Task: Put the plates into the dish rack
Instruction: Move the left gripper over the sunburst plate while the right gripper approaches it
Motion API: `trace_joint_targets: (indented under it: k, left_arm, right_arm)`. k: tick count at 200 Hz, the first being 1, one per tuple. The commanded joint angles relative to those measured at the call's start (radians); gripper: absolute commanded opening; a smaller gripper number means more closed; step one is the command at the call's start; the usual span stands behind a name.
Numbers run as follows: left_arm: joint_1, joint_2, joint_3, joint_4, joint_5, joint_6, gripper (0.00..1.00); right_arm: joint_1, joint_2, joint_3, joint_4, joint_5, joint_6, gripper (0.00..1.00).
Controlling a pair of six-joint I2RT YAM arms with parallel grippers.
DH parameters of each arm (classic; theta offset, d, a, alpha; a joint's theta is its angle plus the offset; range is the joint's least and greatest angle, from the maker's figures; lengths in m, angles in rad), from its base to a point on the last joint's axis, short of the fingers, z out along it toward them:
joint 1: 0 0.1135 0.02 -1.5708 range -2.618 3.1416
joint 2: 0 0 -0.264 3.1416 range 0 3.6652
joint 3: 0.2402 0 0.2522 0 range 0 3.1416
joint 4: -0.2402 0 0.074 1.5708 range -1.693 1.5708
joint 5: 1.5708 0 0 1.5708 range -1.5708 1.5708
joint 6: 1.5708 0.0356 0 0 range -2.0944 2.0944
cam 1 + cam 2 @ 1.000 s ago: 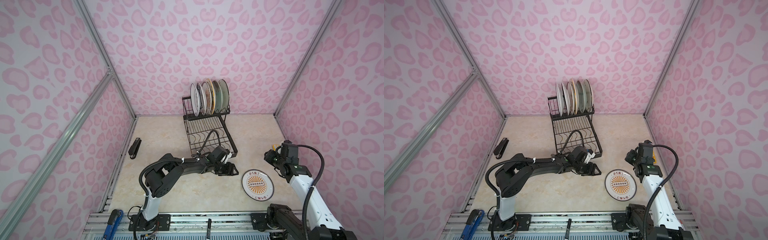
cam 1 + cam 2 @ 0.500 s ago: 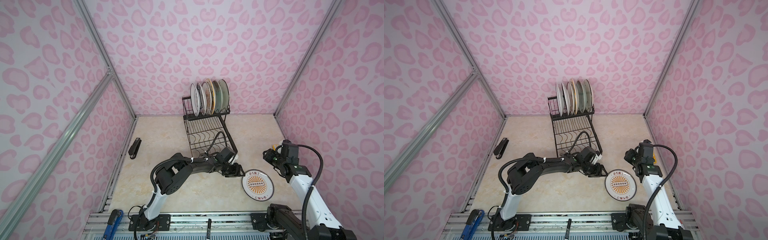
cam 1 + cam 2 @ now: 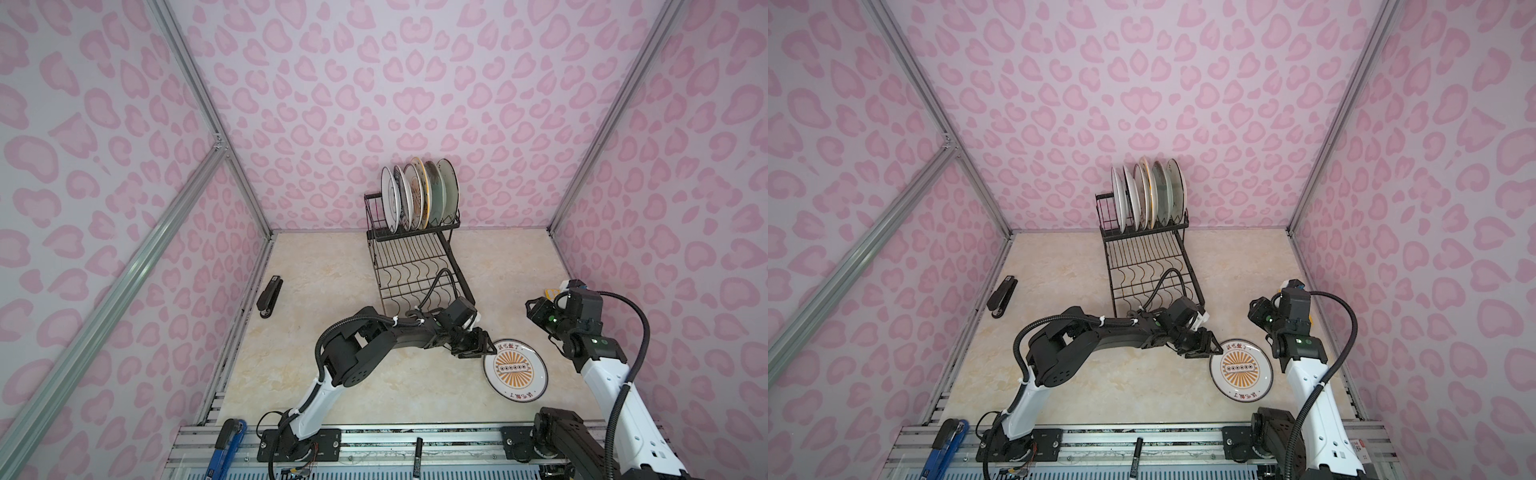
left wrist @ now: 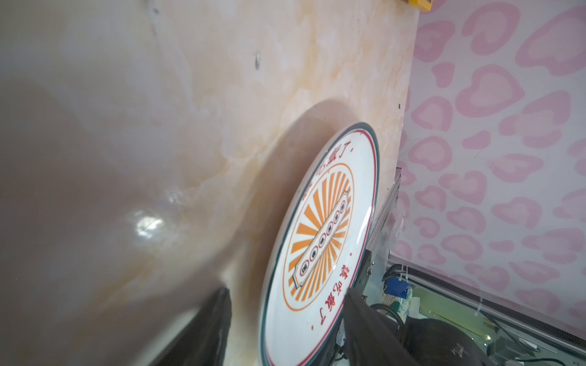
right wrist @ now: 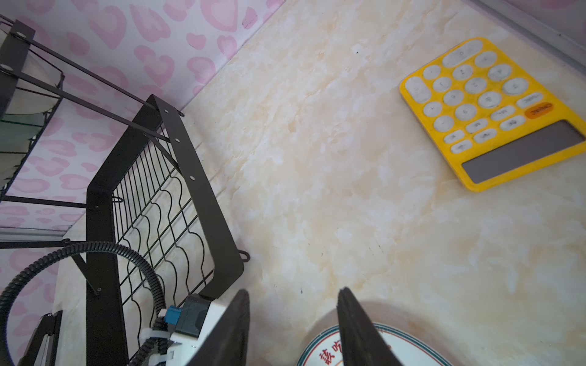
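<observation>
– Rack (image 3: 409, 266) first: where is it found?
– It is set on the marbled surface (image 3: 332, 270), with its back towards the far wall. Its raised upper tier is filled with a row of plates (image 3: 415, 195), each stood on edge.
– And the plate that is not racked?
– A sunburst plate (image 3: 515, 370) is seen lying flat and face up on the surface. It is near the front, to the right of the rack and well apart from the racked row.
– How is the left arm placed?
– It is stretched low across the middle, and the left hand (image 3: 488, 349) is placed at the sunburst plate's rim on the rack side. In the left wrist view its fingers (image 4: 364, 326) are held apart with the rim between them. A gap is seen between one finger and the rim, so nothing is grasped.
– And the right hand (image 3: 535, 313)?
– It is held over the surface near the plate's far edge. In the right wrist view its fingers (image 5: 355, 326) are parted, and nothing is held between them.
– What smaller things are seen?
– A yellow calculator (image 5: 488, 114) is laid flat by the right wall, beyond the right hand. A black stapler (image 3: 270, 297) is laid near the left wall. A marker (image 3: 417, 451) is seen on the front rail.
</observation>
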Motion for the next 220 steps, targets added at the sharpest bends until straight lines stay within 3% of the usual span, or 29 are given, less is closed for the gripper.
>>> trace_joint_targets:
  k: [1,40,83,117,151,158,185,220]
  left_arm:
    - [-0.005,0.013,0.017,-0.012,-0.007,-0.017,0.58]
    - [-0.013,0.019,0.031,-0.046,-0.025,-0.012,0.50]
    - [-0.024,0.041,0.074,-0.104,-0.038,0.006,0.48]
    - [-0.024,0.038,0.071,-0.124,-0.057,0.006,0.39]
    - [-0.024,0.049,0.084,-0.139,-0.056,0.007,0.37]
    - [-0.024,0.051,0.089,-0.146,-0.057,0.009,0.31]
    - [-0.023,0.054,0.100,-0.164,-0.065,0.015,0.23]
    - [-0.025,0.061,0.114,-0.181,-0.064,0.022,0.21]
  right_arm:
    - [0.002,-0.011,-0.009,0.019,-0.016,0.003,0.45]
    - [-0.001,-0.027,-0.019,0.021,-0.025,0.008,0.45]
    - [-0.005,-0.045,-0.025,0.018,-0.027,0.009,0.45]
    - [-0.007,-0.057,-0.036,0.022,-0.034,0.012,0.45]
    - [-0.012,-0.065,-0.039,0.022,-0.038,0.013,0.44]
    - [-0.012,-0.069,-0.040,0.022,-0.037,0.014,0.44]
    - [-0.012,-0.077,-0.047,0.024,-0.038,0.017,0.44]
    - [-0.016,-0.083,-0.049,0.024,-0.038,0.017,0.44]
